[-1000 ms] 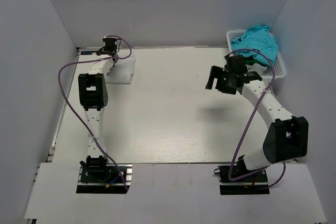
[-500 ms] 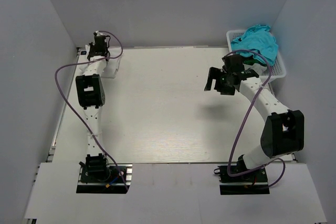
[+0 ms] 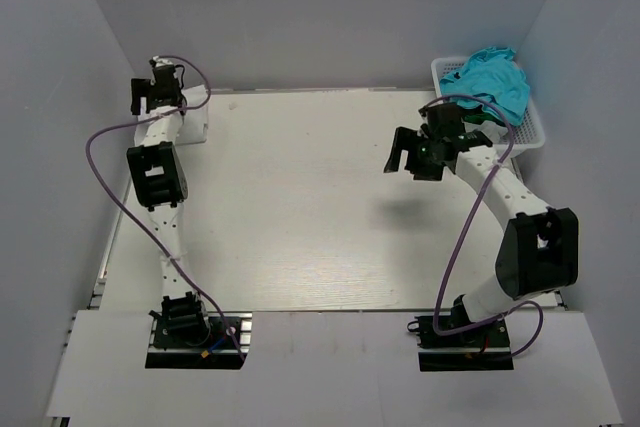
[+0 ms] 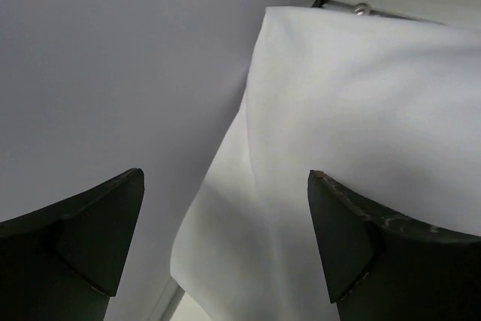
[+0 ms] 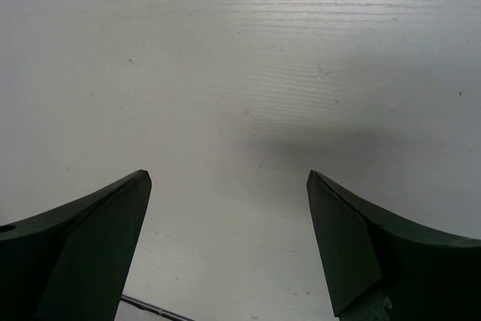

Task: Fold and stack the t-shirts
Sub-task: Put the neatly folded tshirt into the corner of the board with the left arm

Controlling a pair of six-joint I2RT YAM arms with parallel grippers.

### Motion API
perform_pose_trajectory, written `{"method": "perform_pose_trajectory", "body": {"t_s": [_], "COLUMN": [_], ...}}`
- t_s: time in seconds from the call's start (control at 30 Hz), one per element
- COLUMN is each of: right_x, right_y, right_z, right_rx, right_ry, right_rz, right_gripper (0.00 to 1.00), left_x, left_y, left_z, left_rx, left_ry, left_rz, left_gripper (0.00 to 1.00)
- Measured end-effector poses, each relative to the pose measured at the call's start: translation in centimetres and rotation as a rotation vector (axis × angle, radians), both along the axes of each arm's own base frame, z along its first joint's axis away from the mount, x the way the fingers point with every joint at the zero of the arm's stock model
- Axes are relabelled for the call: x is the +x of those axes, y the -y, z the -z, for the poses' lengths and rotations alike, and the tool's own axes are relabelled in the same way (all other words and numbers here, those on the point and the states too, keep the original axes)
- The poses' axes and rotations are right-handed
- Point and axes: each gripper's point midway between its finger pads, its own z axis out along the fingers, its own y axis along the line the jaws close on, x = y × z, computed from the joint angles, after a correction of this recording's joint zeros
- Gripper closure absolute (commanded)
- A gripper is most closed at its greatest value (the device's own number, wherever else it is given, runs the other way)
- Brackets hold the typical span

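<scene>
Over the last second the left arm has swung further out to the far-left corner of the worktop [image 3: 300, 207], dragging the white t-shirt [image 4: 361, 110] along, and the left gripper [image 3: 150, 97] has gone from clamped to spread wide. Its wrist camera shows both fingers well apart with nothing between them. The white cloth lies smooth below, one edge up against the side wall [image 4: 113, 50]. Whether the fingertips still brush the fabric is hard to say from this angle.

That corner seems chosen as the stacking spot, out of the way, so the middle of the worktop is free for folding. Letting go here suggests the placing of this shirt is done.

The right gripper [image 5: 225, 178] hangs above bare worktop near the far-right corner, fingers fully apart and holding nothing. It sits just beside the white basket [image 3: 535, 132], where a teal t-shirt [image 3: 490, 77] is heaped over the rim. It is probably waiting there so it can reach in for that shirt next.
</scene>
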Motion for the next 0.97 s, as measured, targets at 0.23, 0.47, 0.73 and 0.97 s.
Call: {"method": "perform_pose_trajectory", "body": {"t_s": [0.23,0.47,0.73,0.97], "right_x": [0.0,-1.3,-5.0,-6.0], "right_y": [-0.3,-0.5,0.6,1.4], "right_z": [-3.5,-4.9,-3.3,-4.2], "right_rx": [0.047,0.108,0.137,0.151], "right_ry": [0.116,0.216,0.257,0.344], "right_rz": [-0.002,-0.003,0.034,0.077], "right_gripper": [0.1,0.1,0.1,0.1], "left_x": [1.4,-5.5,-24.1,-30.2], "left_y": [5.1,17.4,35.1,38.6], "left_z": [-6.0,-15.8,-11.7,-6.9], "left_rx": [-0.197,-0.518,-0.833,-0.885], "left_ry": [0.123,0.245,0.072,-0.082], "left_rz": [0.134,0.301,0.576,0.576], "left_gripper": [0.0,0.0,0.0,0.0]}}
